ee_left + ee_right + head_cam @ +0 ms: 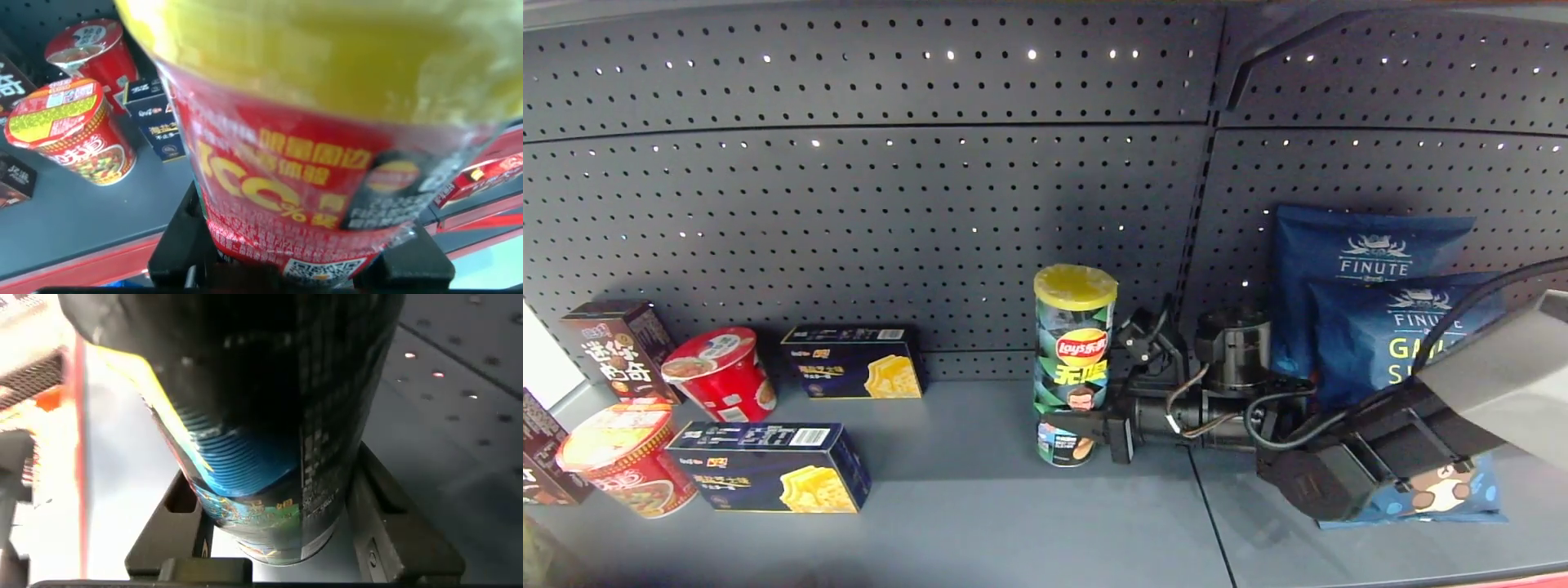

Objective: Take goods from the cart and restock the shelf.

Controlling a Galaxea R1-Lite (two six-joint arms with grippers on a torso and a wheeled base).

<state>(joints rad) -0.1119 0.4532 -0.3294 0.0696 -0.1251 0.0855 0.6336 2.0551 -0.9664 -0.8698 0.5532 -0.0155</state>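
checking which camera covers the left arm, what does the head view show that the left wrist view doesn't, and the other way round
Head view adds: the right gripper closed on a green chip can with a yellow lid, held upright at the shelf, and blue snack bags beside it.
Left wrist view adds: the left gripper closed on a red can with a yellow lid, seen close up.
Shared: the two red noodle cups and the dark blue boxes on the shelf.
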